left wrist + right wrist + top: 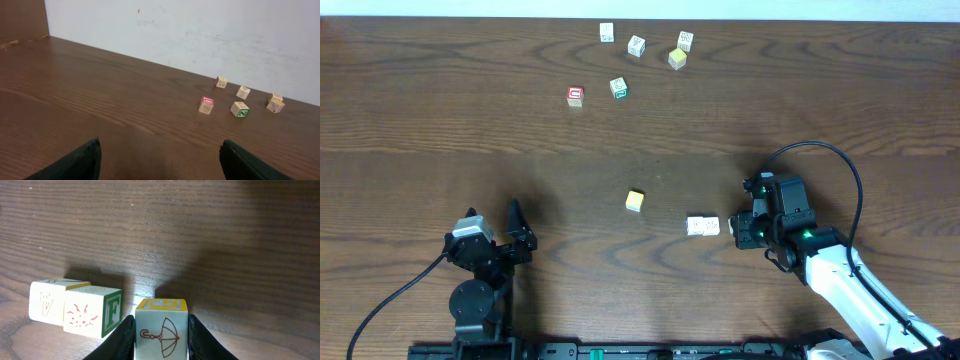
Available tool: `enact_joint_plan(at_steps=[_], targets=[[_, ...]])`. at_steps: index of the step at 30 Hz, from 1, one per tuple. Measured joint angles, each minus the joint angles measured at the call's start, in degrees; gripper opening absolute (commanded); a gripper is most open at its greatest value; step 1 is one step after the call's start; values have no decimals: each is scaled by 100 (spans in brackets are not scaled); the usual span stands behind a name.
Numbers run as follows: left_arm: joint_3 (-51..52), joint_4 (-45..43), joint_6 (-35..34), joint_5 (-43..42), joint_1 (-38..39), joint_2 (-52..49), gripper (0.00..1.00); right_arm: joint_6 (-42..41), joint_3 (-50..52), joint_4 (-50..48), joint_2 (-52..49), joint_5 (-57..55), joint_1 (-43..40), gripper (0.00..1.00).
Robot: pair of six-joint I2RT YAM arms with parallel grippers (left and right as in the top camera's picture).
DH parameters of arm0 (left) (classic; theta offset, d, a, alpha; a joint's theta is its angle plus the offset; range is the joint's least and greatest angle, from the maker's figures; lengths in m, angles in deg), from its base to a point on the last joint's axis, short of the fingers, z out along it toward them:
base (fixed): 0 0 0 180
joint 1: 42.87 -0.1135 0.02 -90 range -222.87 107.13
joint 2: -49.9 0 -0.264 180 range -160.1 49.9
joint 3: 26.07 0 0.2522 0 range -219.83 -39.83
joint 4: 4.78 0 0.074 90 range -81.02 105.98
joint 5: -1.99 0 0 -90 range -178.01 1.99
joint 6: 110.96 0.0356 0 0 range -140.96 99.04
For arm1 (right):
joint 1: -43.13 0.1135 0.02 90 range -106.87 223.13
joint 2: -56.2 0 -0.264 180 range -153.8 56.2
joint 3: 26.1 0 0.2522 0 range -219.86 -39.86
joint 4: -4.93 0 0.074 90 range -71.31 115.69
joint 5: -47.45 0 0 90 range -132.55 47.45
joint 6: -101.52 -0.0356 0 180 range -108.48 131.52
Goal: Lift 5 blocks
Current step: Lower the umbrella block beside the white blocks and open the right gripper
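You are looking at a dark brown wooden table [420,100] whose strong grain runs side to side and fills the overhead view. Beyond its far edge stands a pale, whitish wall [200,30], faintly smudged, with a tiny red mark [138,10] high up. At the far left you see a brown panel [22,17] beside the wall. Soft light leaves a dull sheen on the tabletop

table [440,100]: dark wood | six cubes [636,45] far edge | yellow cube [635,201] middle | two whitish cubes [703,227] right
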Motion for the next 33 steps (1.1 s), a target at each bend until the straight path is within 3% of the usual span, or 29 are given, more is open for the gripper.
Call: enact_joint_plan(at_steps=[19,33], targets=[[0,0,0,0,0,0,76,-7,-2,-179,-85,55,0,38],[0,0,0,2,0,0,76,-24,-380,190,-85,-13,0,18]])
